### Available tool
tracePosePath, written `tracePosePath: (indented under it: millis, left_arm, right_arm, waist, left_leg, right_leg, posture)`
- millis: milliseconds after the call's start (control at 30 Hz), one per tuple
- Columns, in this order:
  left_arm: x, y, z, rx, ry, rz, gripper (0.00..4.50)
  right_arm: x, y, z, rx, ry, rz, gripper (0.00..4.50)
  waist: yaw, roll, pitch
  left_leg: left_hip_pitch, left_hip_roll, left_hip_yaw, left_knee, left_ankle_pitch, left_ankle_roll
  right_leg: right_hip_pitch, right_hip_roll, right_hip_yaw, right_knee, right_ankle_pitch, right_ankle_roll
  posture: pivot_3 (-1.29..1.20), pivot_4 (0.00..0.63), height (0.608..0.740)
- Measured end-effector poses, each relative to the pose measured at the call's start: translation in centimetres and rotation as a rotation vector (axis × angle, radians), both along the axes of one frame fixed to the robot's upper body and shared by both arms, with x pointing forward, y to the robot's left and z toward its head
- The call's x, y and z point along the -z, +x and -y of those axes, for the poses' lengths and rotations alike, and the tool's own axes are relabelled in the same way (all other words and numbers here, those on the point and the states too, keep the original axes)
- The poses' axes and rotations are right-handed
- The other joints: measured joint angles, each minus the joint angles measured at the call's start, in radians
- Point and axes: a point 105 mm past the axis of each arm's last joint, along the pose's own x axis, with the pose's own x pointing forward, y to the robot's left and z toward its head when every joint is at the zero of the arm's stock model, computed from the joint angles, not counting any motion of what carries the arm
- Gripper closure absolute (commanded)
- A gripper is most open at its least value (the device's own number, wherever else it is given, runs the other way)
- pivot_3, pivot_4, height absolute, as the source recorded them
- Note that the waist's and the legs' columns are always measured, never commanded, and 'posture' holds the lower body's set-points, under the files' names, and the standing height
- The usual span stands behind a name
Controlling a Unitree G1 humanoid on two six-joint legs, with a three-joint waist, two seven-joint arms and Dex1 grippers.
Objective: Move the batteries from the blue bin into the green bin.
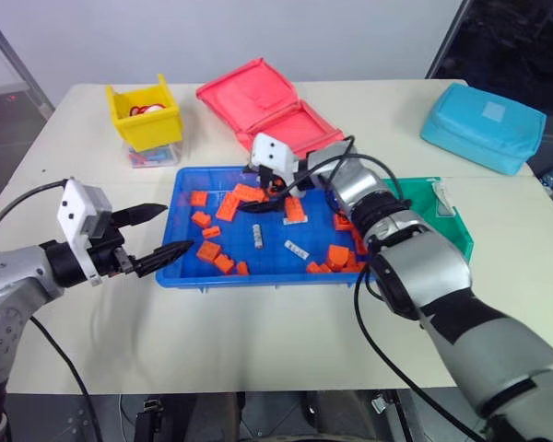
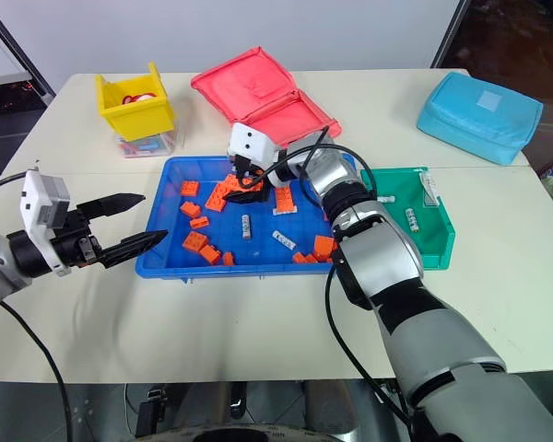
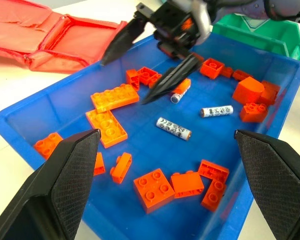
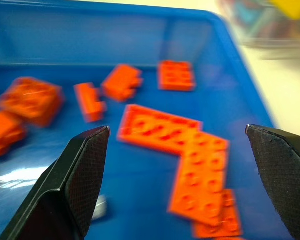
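Note:
The blue bin (image 1: 189, 184) holds several orange blocks (image 1: 229, 204) and loose batteries: one (image 1: 257, 238) mid-tray, another (image 1: 297, 248) to its right. A third battery (image 3: 180, 90) lies partly under an orange block near my right gripper (image 1: 275, 191), which hangs open and empty just above the blocks at the tray's far side. The right wrist view has its fingers (image 4: 75, 180) wide apart over orange blocks. My left gripper (image 1: 180, 227) is open and empty, level at the tray's left rim. The green bin (image 2: 438, 241) sits against the tray's right end with batteries (image 2: 411, 218) inside.
A yellow bin (image 1: 146, 112) on a clear box stands at the back left. An open red pouch (image 1: 267, 106) lies behind the blue tray. A light-blue pouch (image 1: 482, 126) rests at the back right. My right arm's cable loops over the tray's right side.

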Motion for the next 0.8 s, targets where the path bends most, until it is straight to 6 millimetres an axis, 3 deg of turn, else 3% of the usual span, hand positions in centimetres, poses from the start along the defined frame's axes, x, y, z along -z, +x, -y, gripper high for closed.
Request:
tracePosePath:
  millis: [100, 367, 800]
  left_arm:
    - [-0.1, -0.1, 0.0, 0.016, 0.02, -0.001, 0.0]
    - [-0.7, 0.0, -0.1, 0.035, 0.037, 0.01, 0.0]
    - [-0.7, 0.0, -0.1, 0.026, 0.037, 0.008, 0.0]
  right_arm:
    - [0.3, -0.7, 0.9, -0.047, -0.012, -0.041, 0.03]
    - [3.5, -2.5, 1.6, -0.112, -0.046, -0.183, 0.03]
    - [6.2, -2.3, 0.8, -0.029, -0.05, -0.228, 0.03]
  waist:
    - [0.0, 0.0, 0.0]
    - [-0.001, 0.0, 0.0]
    - [-0.001, 0.0, 0.0]
  left_leg:
    - [0.0, 0.0, 0.0, 0.0, 0.0, 0.0]
    - [0.0, 0.0, 0.0, 0.0, 0.0, 0.0]
    - [0.0, 0.0, 0.0, 0.0, 0.0, 0.0]
  right_leg:
    - [0.0, 0.0, 0.0, 0.0, 0.0, 0.0]
    - [0.0, 0.0, 0.0, 0.0, 0.0, 0.0]
    - [0.0, 0.0, 0.0, 0.0, 0.0, 0.0]
  posture:
    - [0.0, 0.15, 0.74]
    - [0.0, 0.15, 0.74]
    - [0.0, 0.15, 0.74]
